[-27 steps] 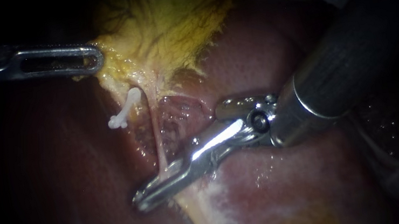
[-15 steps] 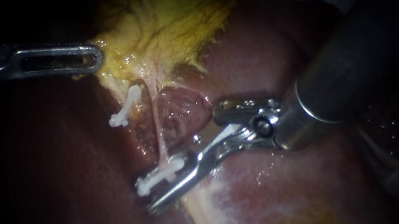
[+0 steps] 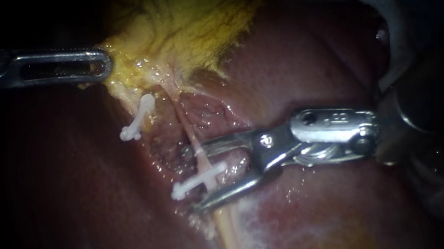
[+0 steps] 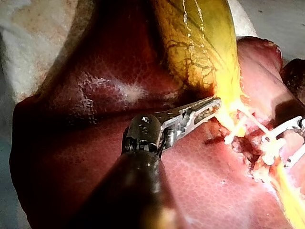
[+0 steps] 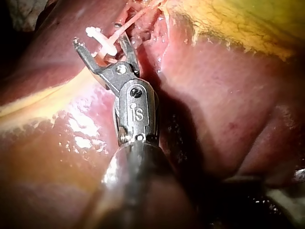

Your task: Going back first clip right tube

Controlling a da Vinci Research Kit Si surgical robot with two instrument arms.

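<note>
Nearest, the right instrument (image 3: 192, 178): jaws spread wide, gripping nothing. The white clip (image 3: 198, 180) lies between them, closed across the right tube (image 3: 188, 133).

Recommendation: withdraw straight along the shaft with the jaws kept apart, so neither tip snags the clip or drags the tube.

Beyond the jaws, a second clip (image 3: 137, 120) sits on the neighbouring tube. Farther still, the left instrument (image 3: 100, 63) has its jaws closed on the gallbladder (image 3: 185, 21) edge.

Change noted: half a second ago the right jaws hugged the clip. They now stand apart, and the shaft has drawn back.
</note>
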